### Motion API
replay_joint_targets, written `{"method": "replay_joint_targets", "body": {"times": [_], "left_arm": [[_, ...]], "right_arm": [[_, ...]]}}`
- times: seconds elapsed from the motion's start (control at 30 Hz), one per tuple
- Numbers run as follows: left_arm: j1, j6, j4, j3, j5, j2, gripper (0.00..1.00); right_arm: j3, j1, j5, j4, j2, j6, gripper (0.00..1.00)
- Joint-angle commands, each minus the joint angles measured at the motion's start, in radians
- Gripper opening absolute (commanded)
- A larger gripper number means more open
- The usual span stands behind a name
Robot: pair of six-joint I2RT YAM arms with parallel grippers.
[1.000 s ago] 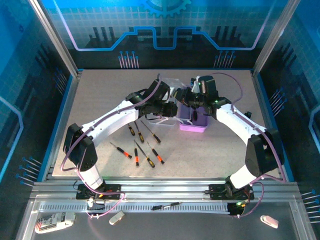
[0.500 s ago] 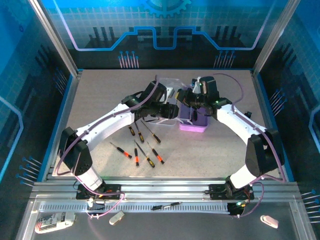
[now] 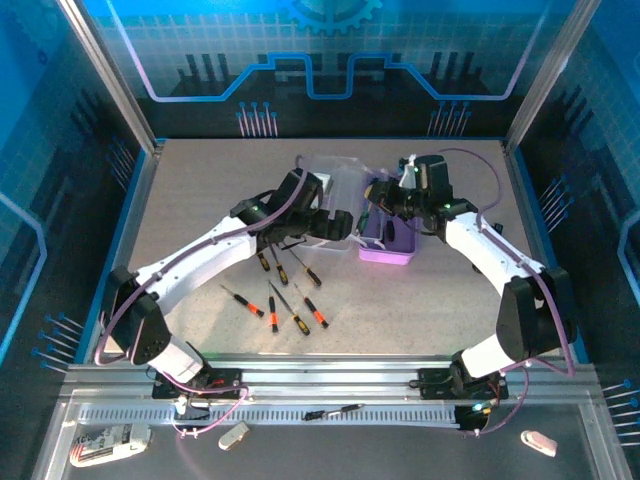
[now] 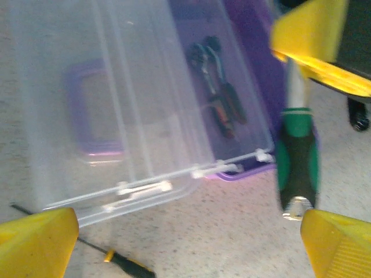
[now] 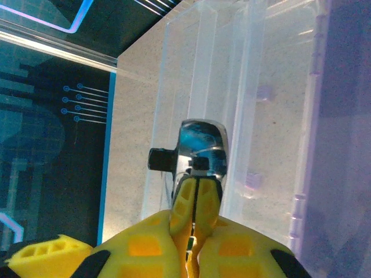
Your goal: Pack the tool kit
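The job now is putting tools into the tool kit. The case lies open in the middle of the worktop (image 3: 200,190). Its clear lid (image 3: 335,182) is flat on the left and its purple base (image 3: 392,250) is on the right. A few tools lie inside the base already.

The right hand (image 3: 385,208) is squeezed tight on a green ratchet (image 4: 297,165). It holds it above the case, close to the edge of the purple base. I cannot tell if it is right over the base or over the lid.

The left hand (image 3: 335,225) is just beside the lid, at its near edge. Its fingers (image 4: 36,243) are wide apart and hold nothing.

I think the next move is for the right hand to go down into the purple base and let the green ratchet go.

Seven small screwdrivers (image 3: 272,312) lie loose on the worktop, near the left hand. It could turn and pick one up. They are thin, so it must pinch with care.
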Motion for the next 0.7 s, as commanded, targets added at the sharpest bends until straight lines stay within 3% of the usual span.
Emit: {"method": "replay_joint_targets", "body": {"times": [0.0,0.1,0.33,0.67], "left_arm": [[0.037,-0.074,0.030,-0.058,-0.140,-0.055,0.99],[0.097,-0.162,0.061,-0.132,-0.167,-0.099,0.99],[0.270,-0.340,0.059,-0.294,-0.119,-0.164,0.99],[0.311,-0.344,0.078,-0.392,-0.123,-0.236,0.99]], "right_arm": [[0.017,-0.022,0.007,-0.034,-0.040,-0.084,0.03],[0.054,-0.036,0.030,-0.095,-0.031,-0.166,0.04],[0.145,-0.107,0.108,-0.202,0.065,-0.335,0.04],[0.284,-0.139,0.264,-0.364,0.226,-0.516,0.03]]}}
